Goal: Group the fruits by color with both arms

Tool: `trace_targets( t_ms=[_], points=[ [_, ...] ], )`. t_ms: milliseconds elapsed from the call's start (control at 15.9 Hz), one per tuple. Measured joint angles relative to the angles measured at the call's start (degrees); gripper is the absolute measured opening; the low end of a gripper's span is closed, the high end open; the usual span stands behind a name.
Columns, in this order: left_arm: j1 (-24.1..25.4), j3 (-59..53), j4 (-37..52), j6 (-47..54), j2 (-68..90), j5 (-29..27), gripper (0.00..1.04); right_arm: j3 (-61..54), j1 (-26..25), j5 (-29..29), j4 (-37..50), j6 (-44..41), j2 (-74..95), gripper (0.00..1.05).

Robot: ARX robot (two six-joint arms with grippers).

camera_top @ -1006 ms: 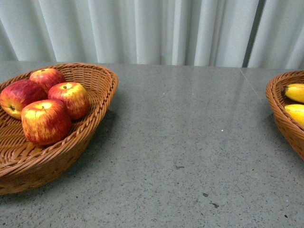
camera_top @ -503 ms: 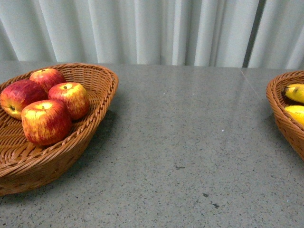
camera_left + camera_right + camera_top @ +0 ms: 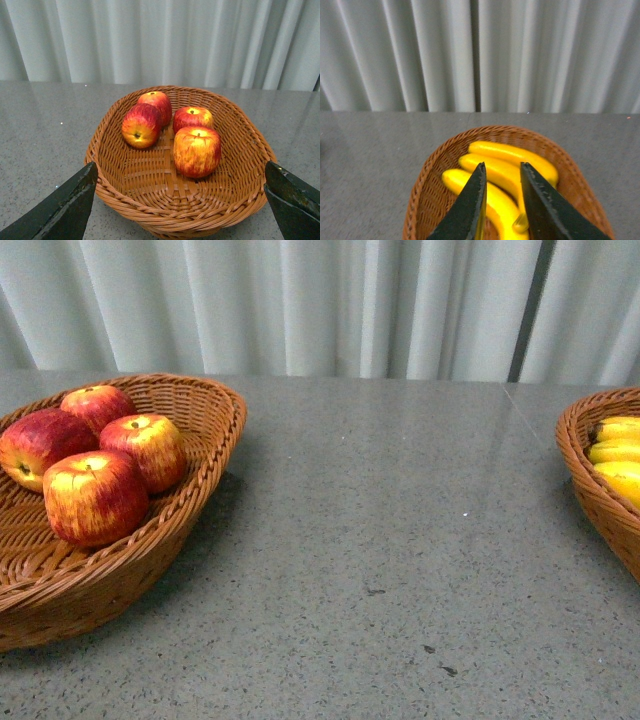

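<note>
Four red apples [image 3: 172,130] sit in my left basket [image 3: 180,210]; my left gripper [image 3: 180,200] hangs spread wide near its rim. Across the grey table [image 3: 400,540] from that basket, three bananas [image 3: 505,175] fill another, my right gripper [image 3: 502,200] partly closed, empty. Sorting looks finished; next, probably just withdraw.

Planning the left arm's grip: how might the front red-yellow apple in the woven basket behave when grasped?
The glossy red-yellow apple probably resists squeezing but may slip. Being round, it could roll toward its neighbours if nudged, though the brown wicker basket should contain it.
</note>
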Motion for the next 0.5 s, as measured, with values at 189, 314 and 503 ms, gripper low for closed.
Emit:
trace_targets(
  t_ms=[189,314,503],
  points=[
    [0.0,0.0,0.0,0.02,0.0,0.0,0.98,-8.59,8.7,7.72,0.2,-0.24,-7.85,0.02],
    [0.0,0.0,0.0,0.0,0.0,0.0,0.98,-9.68,9.7,8.66,-0.15,-0.24,-8.83,0.02],
    [0.0,0.0,0.0,0.02,0.0,0.0,0.98,-10.36,11.32,11.3,-0.66,-0.26,-9.62,0.02]
  ],
)
